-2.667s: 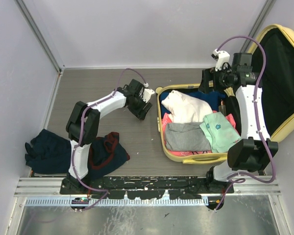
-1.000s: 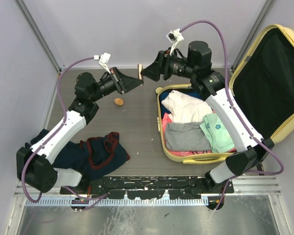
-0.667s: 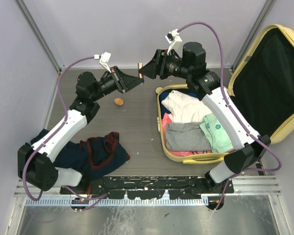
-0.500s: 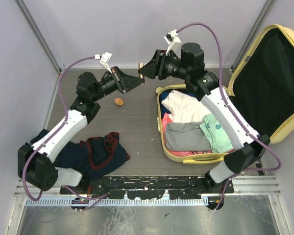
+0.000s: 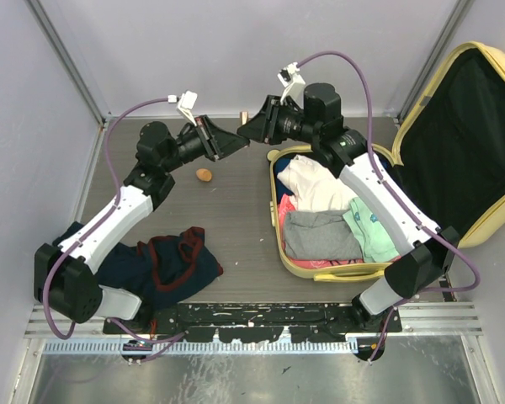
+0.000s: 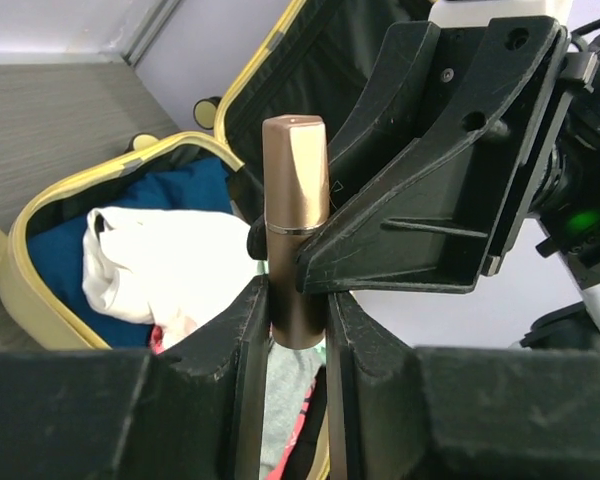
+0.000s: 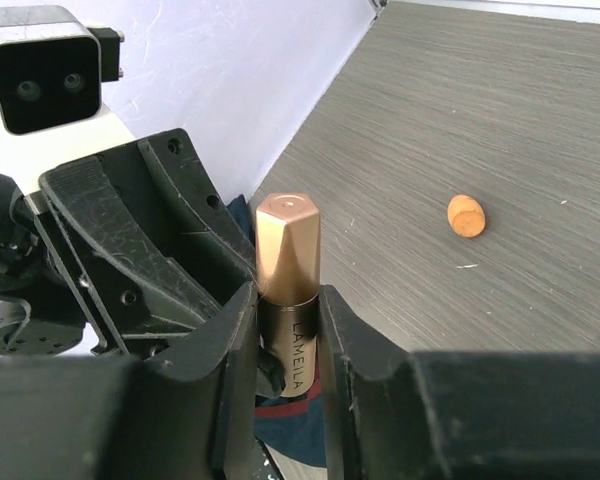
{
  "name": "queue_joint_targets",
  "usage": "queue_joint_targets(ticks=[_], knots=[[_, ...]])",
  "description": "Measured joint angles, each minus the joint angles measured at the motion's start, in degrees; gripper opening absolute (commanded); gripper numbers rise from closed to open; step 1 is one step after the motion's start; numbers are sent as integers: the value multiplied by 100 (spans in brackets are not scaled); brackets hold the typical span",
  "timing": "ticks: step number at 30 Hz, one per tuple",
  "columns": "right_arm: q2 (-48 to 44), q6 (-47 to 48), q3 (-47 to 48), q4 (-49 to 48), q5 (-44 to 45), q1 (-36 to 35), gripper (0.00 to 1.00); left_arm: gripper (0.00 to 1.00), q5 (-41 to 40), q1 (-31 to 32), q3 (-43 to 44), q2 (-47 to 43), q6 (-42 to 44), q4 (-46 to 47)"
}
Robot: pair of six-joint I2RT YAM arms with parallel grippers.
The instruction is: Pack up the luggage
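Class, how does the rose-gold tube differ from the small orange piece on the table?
The rose-gold tube is held in mid-air by the left gripper and right gripper; the orange piece lies loose on the table. The tube is long, faceted, shiny; the orange piece short, rounded, dull. Both are outside the luggage.

Seen from above, the rose-gold tube [image 5: 243,114] is only a speck. Its lower end sticks out past the left gripper [image 6: 298,320] and the right gripper [image 7: 288,320]. The luggage [image 5: 337,272] lid is cut by the right edge. The orange bit [image 5: 204,175] on the counter [image 5: 236,236] is too small to name.
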State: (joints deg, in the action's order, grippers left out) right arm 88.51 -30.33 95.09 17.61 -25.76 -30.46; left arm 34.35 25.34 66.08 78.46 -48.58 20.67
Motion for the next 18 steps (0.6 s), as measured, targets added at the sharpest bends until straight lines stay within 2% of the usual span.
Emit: queue_joint_targets(ticks=[4, 7, 8, 11, 15, 18], knots=[[0, 70, -28, 103, 15, 116, 0, 74, 4, 7, 57, 7, 267, -227], [-11, 214, -28, 225, -57, 459, 0, 96, 33, 4, 120, 4, 562, -577], [-15, 260, -28, 280, -74, 621, 0, 100, 46, 2, 122, -4, 776, -861], [-31, 525, -26, 577, -138, 1335, 0, 98, 61, -37, 144, -4, 1113, -1283], [-44, 1290, 15, 1397, -66, 2253, 0, 98, 94, -243, 372, 79, 1779, -2238], [-83, 1969, 15, 2065, 76, 2688, 0, 98, 4, -385, 713, 313, 2319, -2933]])
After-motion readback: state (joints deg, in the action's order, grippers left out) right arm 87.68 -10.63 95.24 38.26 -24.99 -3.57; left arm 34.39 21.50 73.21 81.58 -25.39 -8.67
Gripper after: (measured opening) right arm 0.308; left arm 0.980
